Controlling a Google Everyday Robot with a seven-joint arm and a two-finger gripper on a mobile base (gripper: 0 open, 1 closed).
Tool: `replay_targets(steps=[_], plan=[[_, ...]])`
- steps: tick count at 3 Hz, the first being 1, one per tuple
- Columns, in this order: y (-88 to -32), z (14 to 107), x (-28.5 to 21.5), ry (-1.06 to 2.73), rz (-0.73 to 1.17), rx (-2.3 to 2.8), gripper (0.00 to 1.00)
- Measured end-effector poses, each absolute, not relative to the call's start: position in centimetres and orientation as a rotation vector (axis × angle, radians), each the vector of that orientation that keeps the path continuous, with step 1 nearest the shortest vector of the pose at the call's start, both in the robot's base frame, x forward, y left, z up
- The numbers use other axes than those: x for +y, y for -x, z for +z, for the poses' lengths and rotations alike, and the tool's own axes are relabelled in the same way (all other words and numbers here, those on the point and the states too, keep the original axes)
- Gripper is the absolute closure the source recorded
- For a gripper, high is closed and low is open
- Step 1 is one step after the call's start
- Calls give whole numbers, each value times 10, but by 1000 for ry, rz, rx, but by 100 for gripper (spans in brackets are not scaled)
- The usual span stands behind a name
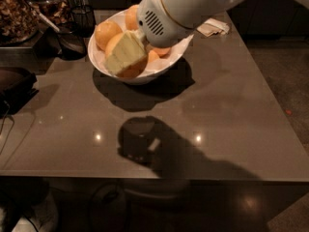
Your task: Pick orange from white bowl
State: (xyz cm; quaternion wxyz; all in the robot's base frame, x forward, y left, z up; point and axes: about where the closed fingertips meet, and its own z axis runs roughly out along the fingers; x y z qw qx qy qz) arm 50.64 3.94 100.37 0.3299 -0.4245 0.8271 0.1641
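Observation:
The white bowl (98, 58) stands at the back of the dark table and holds several oranges (105, 32). My gripper (126, 56) hangs over the bowl's front left part, its white wrist reaching in from the upper right. Its pale yellow-green fingers (128, 50) are closed around one orange (114, 43), whose skin shows above and below the near finger. That orange is above the bowl's front rim. Whether it touches the other oranges is hidden by the fingers. More oranges show behind the arm (132, 16) and under it (161, 51).
A small dark wire basket (82, 16) and a dark ladle (70, 41) stand left of the bowl. A crumpled white napkin (212, 27) lies at the back right. A dark object (14, 81) sits at the left edge. The table's front edge (154, 178) runs across.

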Motion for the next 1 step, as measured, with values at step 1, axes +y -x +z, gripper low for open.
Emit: replay_targets(steps=[1], plan=[[-484, 1001, 36, 1067, 420, 2200, 100]])
